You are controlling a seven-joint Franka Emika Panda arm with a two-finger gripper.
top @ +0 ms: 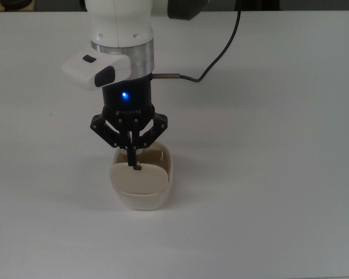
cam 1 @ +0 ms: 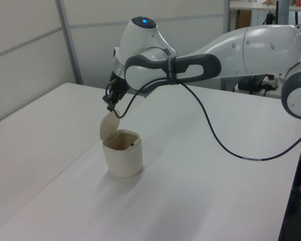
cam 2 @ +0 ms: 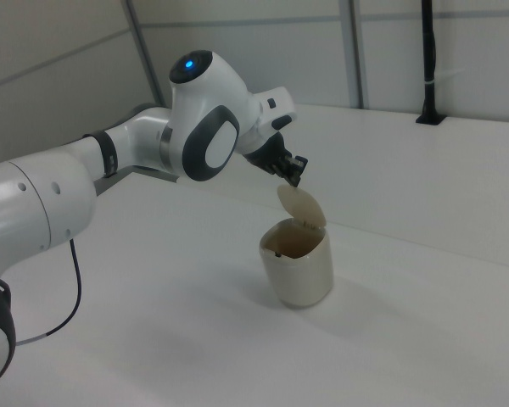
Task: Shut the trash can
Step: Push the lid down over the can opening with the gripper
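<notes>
The trash can (top: 145, 197) is a small cream bin standing on the white table, also seen in the left view (cam 1: 123, 156) and the right view (cam 2: 300, 270). Its flat lid (cam 1: 109, 127) stands raised on its hinge, so the inside of the bin shows, and a tiny black knob (top: 137, 168) sits on the lid. My gripper (top: 133, 161) is shut with nothing between its fingers. It hangs right over the lid's top edge, as the left view (cam 1: 111, 105) and the right view (cam 2: 290, 176) show. Whether it touches the lid I cannot tell.
The white table (top: 267, 174) spreads on all sides of the bin. A black cable (top: 221, 52) runs from my wrist toward the back. The table's edge (cam 1: 291, 201) lies at the left view's right. A black post (cam 2: 428, 59) stands at the far side in the right view.
</notes>
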